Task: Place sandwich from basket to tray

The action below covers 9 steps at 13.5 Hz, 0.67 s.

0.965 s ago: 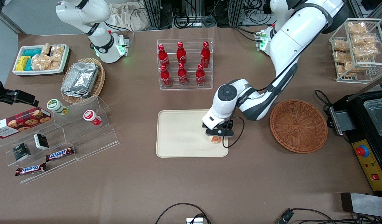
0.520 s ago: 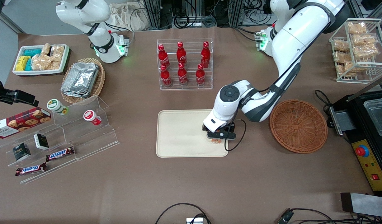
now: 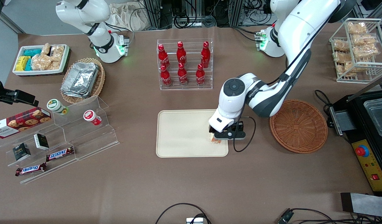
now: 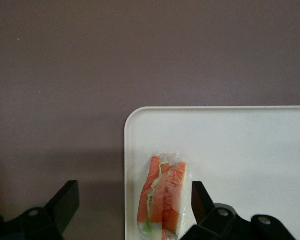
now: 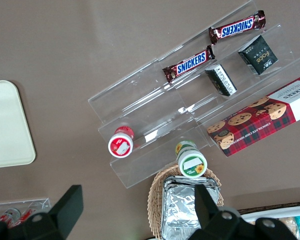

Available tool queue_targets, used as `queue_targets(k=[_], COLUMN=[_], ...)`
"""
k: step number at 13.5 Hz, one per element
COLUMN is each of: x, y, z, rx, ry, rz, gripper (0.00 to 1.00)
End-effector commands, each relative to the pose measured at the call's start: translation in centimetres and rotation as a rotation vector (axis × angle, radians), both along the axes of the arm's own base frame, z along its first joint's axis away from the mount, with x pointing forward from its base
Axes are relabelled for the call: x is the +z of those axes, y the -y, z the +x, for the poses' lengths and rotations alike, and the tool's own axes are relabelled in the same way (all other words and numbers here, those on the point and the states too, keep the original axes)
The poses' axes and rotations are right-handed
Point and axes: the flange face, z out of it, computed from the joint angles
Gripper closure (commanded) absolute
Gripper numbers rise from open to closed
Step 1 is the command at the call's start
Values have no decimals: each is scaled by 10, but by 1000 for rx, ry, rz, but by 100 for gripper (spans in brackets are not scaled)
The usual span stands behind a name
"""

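The sandwich (image 4: 164, 195) lies on the tray (image 3: 181, 132), close to the edge nearest the basket (image 3: 298, 125), cut edge up. The gripper (image 3: 220, 137) hangs just above it with fingers (image 4: 65, 202) spread wide on either side, seemingly clear of the wrap, so the drop looks done. The basket sits empty on the desk (image 3: 191, 186), beside the tray.
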Motion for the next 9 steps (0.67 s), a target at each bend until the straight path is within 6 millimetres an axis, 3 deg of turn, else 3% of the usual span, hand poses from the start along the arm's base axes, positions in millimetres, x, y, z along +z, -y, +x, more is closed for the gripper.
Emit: queue_targets(k=[1,7,9], x=[39,114,133], y=[-21,-82,-105], z=[4,48,54], rx=[70,180,208], ry=[14,-40,-57], rz=[21,3,12], gripper=[1,0,0])
